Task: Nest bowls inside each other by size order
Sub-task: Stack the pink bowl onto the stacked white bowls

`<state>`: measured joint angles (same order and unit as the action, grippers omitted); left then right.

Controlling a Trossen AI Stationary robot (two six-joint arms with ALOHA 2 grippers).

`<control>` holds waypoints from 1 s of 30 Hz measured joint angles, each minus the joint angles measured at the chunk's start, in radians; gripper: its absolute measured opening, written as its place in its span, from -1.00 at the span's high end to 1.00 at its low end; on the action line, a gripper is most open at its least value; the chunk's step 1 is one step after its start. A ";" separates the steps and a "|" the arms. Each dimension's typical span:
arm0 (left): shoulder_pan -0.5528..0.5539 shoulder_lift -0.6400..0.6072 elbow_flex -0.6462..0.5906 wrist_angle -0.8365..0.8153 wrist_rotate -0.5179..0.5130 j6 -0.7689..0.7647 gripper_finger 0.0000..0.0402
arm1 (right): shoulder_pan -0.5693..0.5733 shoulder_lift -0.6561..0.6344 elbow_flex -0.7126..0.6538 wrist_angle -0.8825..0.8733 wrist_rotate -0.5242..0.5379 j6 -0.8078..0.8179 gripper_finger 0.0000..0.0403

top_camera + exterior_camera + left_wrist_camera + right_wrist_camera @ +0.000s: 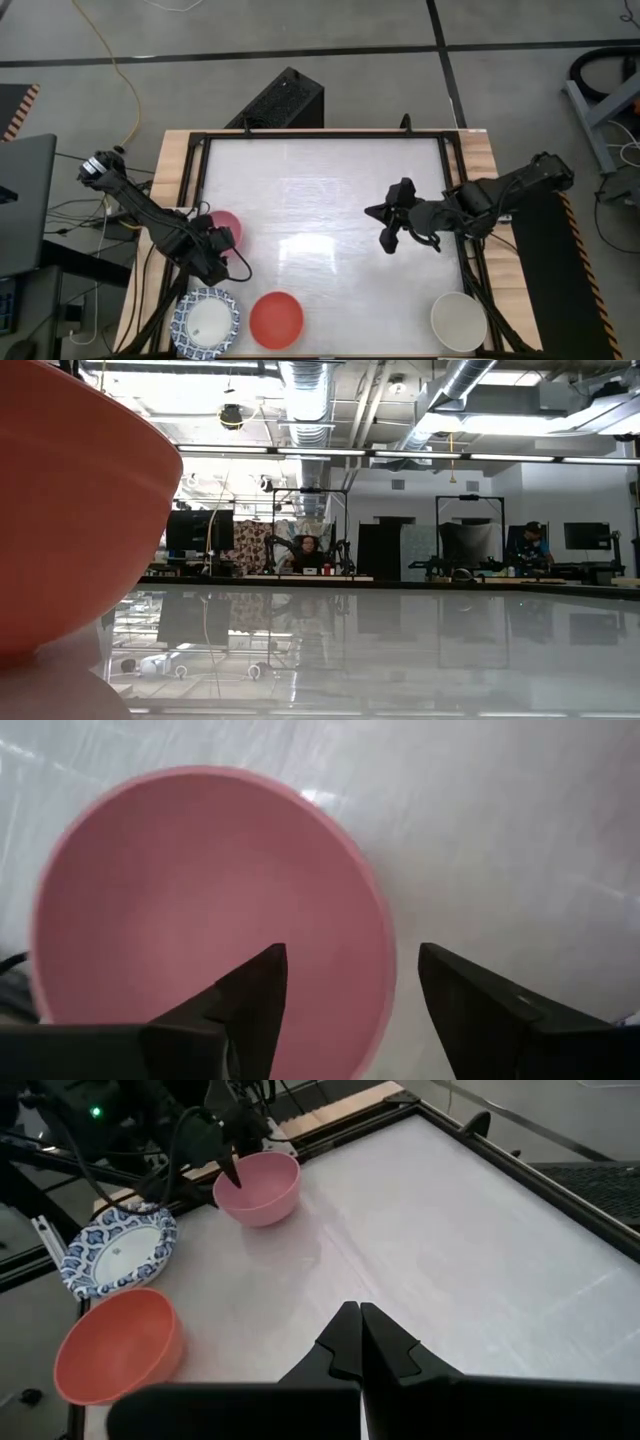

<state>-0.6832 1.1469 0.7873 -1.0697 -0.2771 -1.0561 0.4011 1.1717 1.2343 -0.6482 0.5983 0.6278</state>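
Note:
A small pink bowl [200, 900] rests on its base at the table's left side [229, 225]. My left gripper [350, 955] is open and points down over its rim, one finger above the inside and one outside; no touch shows. Near the front edge stand a blue-and-white patterned plate [207, 320], a red bowl [276, 318] and, at the right, a cream-white bowl [459, 320]. My right gripper [360, 1312] is shut and holds nothing, hovering above the table's right half [386, 236].
A black frame [200, 180] runs around the white table top. The table's middle and far part are bare. A black box [285, 100] sits beyond the far edge. The red bowl fills the low view's left side [60, 510].

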 joint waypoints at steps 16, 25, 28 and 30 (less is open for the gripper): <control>0.007 0.000 -0.177 0.173 0.130 -0.028 0.76 | -0.044 0.015 0.000 0.007 -0.025 0.003 0.95; 0.007 -0.001 -0.088 0.165 0.094 0.038 0.99 | -0.143 0.157 0.000 0.094 -0.184 0.025 0.89; 0.007 0.000 -0.032 0.164 0.082 0.101 1.00 | -0.187 0.221 0.000 0.198 -0.293 0.017 0.85; 0.005 0.000 0.012 0.170 0.074 0.184 1.00 | -0.214 0.263 0.000 0.274 -0.354 -0.011 0.81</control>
<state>-0.6781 1.1465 0.7992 -0.8993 -0.2033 -0.8719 0.1874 1.4345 1.2339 -0.3744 0.2443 0.6166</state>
